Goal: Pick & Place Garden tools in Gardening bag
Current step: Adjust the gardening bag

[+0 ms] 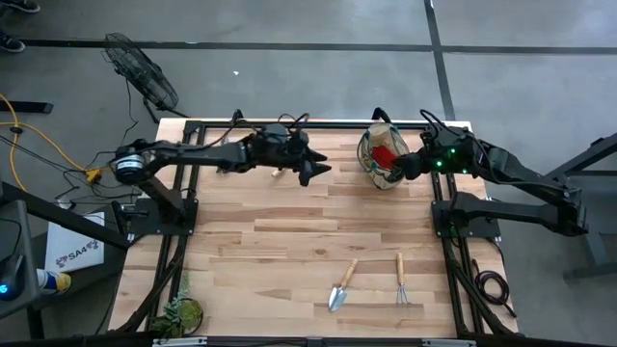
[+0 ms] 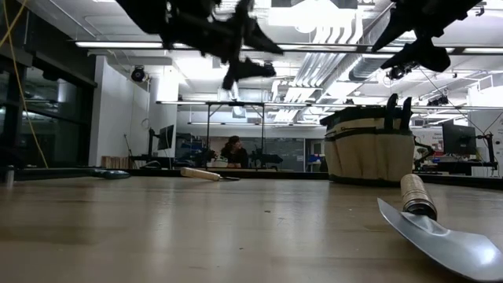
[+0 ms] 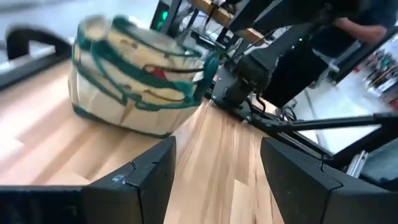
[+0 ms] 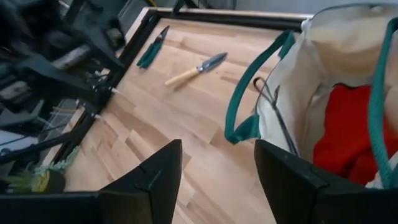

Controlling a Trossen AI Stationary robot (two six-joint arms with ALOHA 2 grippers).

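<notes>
Grey concrete floor surrounded the wooden table (image 1: 289, 231) in the high view. At the far edge the tan bag (image 1: 382, 157) with green trim stood open, a red cloth (image 1: 387, 155) inside it. The right gripper (image 1: 409, 166) hung just beside the bag, and the left gripper (image 1: 315, 172) hovered near mid-table, fingers apart. 1 trowel (image 1: 341, 286) and 1 rake (image 1: 401, 280) lay near the front edge; a plant clump (image 1: 180, 313) sat at the front left corner.

From table height, the bag (image 2: 369, 151) stood upright, a trowel blade (image 2: 444, 240) was cut off at the frame edge, and another trowel handle (image 2: 201, 174) lay far back. Both grippers were partly out of frame above.

Past the left wrist's spread fingers (image 3: 140, 180), the bag (image 3: 134, 81) looked smeared.

Past the right wrist's parted fingers (image 4: 155, 180), empty, the bag (image 4: 336, 74) was cut off, the cloth (image 4: 348, 134) half hidden; a trowel (image 4: 196, 68) and pruners (image 4: 152, 48) lay beyond.
</notes>
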